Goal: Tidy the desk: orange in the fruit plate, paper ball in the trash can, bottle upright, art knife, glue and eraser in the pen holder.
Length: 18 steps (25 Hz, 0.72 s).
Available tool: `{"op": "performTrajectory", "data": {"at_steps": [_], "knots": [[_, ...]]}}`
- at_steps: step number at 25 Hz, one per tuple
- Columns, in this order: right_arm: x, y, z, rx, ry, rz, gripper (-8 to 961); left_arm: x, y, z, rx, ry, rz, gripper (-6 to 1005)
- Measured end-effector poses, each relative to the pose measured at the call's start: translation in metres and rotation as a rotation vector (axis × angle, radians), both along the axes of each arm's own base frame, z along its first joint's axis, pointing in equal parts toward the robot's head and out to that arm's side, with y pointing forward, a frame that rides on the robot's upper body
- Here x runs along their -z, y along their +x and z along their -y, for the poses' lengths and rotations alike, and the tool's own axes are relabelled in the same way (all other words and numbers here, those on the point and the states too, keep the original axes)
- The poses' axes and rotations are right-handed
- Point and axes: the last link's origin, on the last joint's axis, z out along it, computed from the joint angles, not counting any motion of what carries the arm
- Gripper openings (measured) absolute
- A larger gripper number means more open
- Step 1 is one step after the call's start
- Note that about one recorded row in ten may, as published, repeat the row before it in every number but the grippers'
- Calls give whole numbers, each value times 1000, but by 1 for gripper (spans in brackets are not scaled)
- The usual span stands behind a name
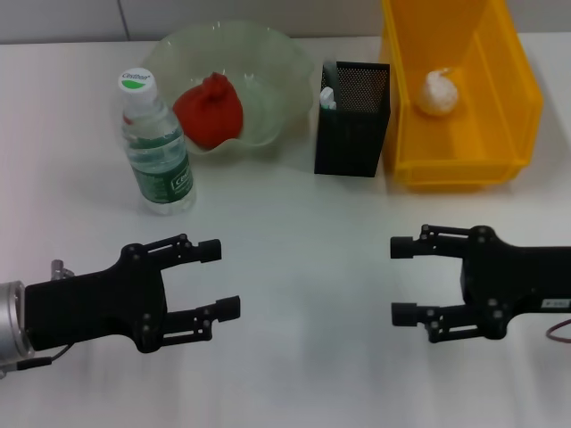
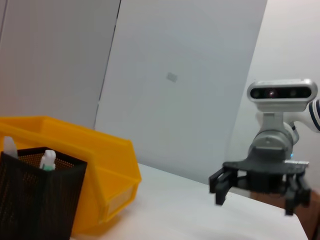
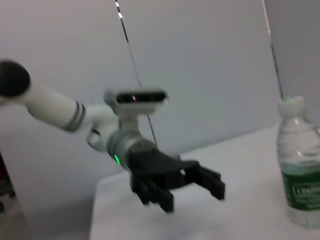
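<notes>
Yellow plastic catches the eye first: one trash can (image 1: 464, 134), a deep bin at the far right of the white desk (image 1: 294, 267), with a single pale paper ball (image 1: 440, 92) lying in it. Just left of it stands one black mesh pen holder (image 1: 352, 120), and a couple of whitish items (image 1: 327, 92) poke above its rim; I cannot make out which of the knife, glue or eraser they are, since the mesh hides the rest. Left again is one translucent green fruit plate (image 1: 268, 62) holding one reddish-orange fruit, the orange (image 1: 209, 111). One water bottle (image 1: 156, 147) with a white cap stands upright just in front of the plate's left edge.

Two black grippers hover over the near part of the desk, well apart from everything. The left gripper (image 1: 223, 280) has its jaws spread wide with nothing between them. The right gripper (image 1: 400, 281) faces it, jaws equally wide and bare. Both arms are cut off at the edges of the head view.
</notes>
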Motion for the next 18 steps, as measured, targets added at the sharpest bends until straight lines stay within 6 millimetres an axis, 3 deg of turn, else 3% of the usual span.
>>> {"op": "performTrajectory", "data": {"at_steps": [18], "knots": [[12,1,-5,-9,6,41,818,1,3,-4,16,-82,-41,782]]}}
